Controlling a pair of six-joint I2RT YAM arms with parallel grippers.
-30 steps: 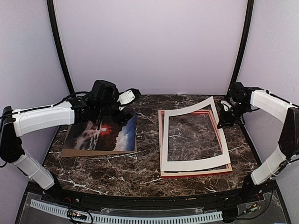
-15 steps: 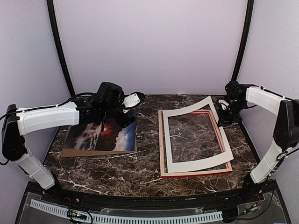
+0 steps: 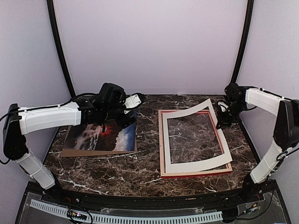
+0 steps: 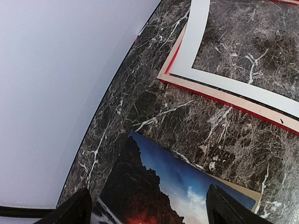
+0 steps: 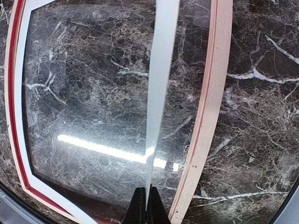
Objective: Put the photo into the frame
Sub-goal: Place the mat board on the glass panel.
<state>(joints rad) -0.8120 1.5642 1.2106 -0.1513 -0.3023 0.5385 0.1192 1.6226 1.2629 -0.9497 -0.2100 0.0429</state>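
Photo [image 3: 105, 135] lay picture-up on backing board [image 3: 70, 151], left half of table [image 3: 140, 175], long axis along near edge. Left fingers [image 4: 229, 210] apart, above its far right corner; left arm nearer. Frame [image 3: 162, 140] right of centre, long axis near-to-far, apparently back up. Right fingers [image 5: 139, 210] clamped on mat's right side, held off frame's far right corner.

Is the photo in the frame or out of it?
Out. The photo lies on the brown backing board to the left, apart from the frame, whose pane shows only the tabletop beneath.
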